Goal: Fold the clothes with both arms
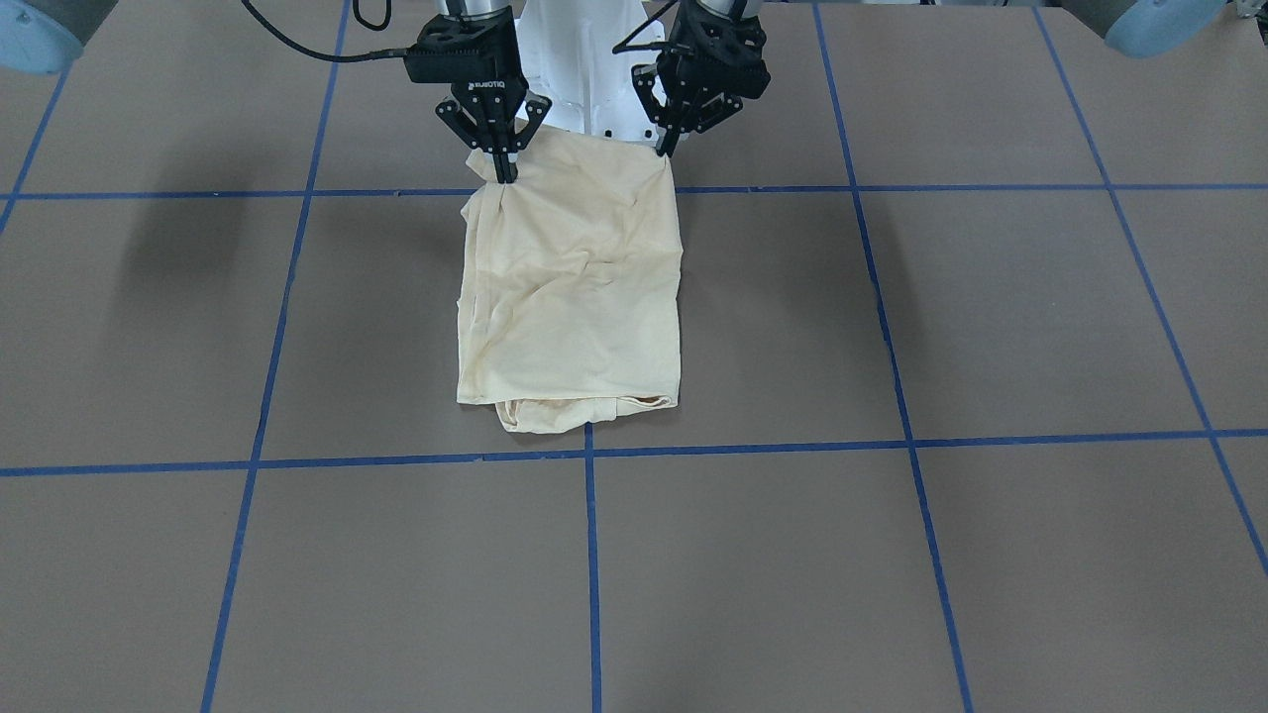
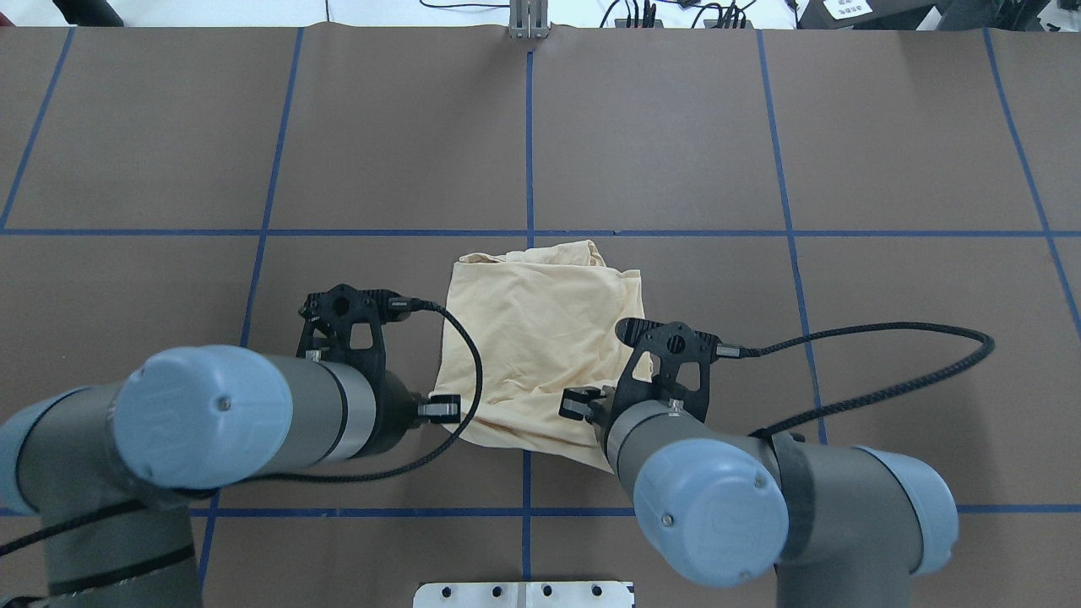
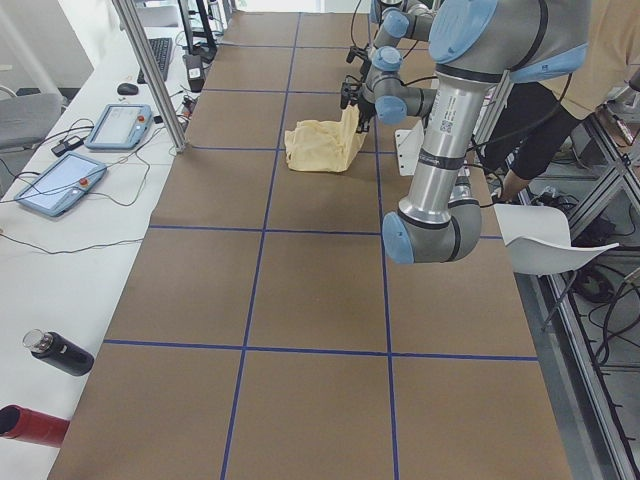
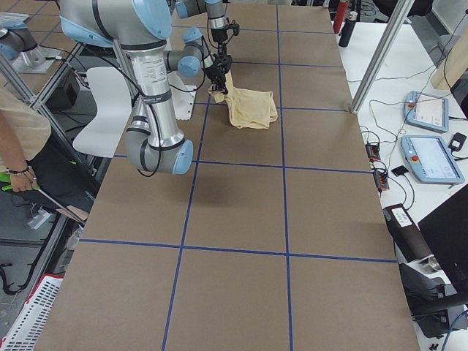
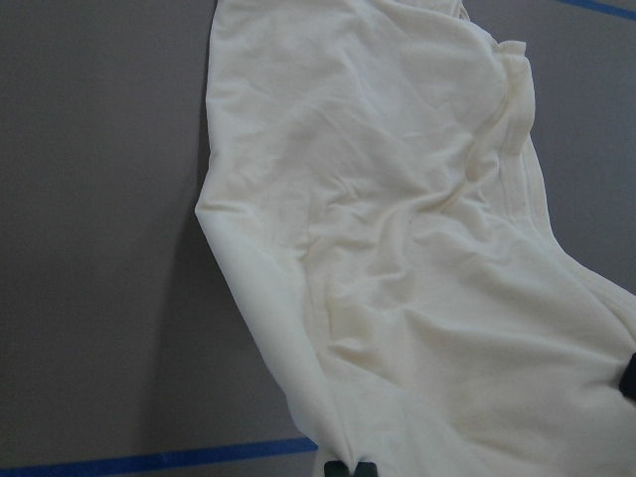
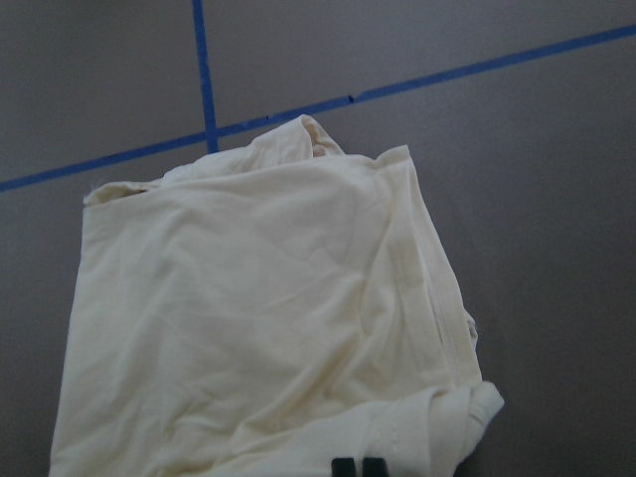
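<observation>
Brown taped tabletop (image 1: 892, 574), centre toward robot-side edge: L gripper (image 1: 665, 149) clamped one near corner of part-folded cream T-shirt (image 1: 575, 287), R gripper (image 1: 507, 174) the other. Fold prob. needed both corners lifted level, carried fwd together, cloth taut.

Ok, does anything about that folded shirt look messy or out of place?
Yes. The T-shirt is folded unevenly: at its lower edge in the front-facing view, a bunched inner layer sticks out past the top layer, and the top is creased.
</observation>
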You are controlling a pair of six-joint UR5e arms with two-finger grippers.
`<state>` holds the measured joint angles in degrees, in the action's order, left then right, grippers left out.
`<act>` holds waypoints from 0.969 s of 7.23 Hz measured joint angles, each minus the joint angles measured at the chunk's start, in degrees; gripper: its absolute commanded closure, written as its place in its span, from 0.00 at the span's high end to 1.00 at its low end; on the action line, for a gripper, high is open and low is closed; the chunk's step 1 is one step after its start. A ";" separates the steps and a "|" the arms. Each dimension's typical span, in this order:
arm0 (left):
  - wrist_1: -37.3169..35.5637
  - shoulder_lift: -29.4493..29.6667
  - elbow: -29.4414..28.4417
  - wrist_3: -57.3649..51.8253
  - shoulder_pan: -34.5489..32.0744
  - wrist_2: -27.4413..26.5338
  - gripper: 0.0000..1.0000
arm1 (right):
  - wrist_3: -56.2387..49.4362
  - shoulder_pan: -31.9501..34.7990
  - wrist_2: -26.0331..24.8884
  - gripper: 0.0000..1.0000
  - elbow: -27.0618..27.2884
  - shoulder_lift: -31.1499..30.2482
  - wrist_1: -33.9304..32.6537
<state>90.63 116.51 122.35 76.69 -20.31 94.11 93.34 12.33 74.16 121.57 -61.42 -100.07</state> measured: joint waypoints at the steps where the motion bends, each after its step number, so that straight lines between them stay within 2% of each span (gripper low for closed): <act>1: 0.04 2.30 -4.34 -3.23 -3.89 0.19 0.00 | -1.49 3.43 1.16 0.00 -3.71 2.65 0.09; 4: 0.46 8.76 -15.54 -9.64 -11.40 0.17 0.00 | -5.08 10.76 4.01 0.00 -13.74 9.03 0.66; 6: 2.07 11.02 -21.62 -11.82 -12.97 -0.18 0.00 | -6.82 13.96 5.54 0.00 -23.50 13.03 5.61; 7: 4.72 11.69 -25.15 -12.19 -13.33 -0.60 0.14 | -7.87 15.33 6.27 0.21 -28.65 14.53 9.28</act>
<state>95.34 128.20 97.20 64.51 -33.64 93.52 85.47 27.66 80.43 92.92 -46.89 -90.79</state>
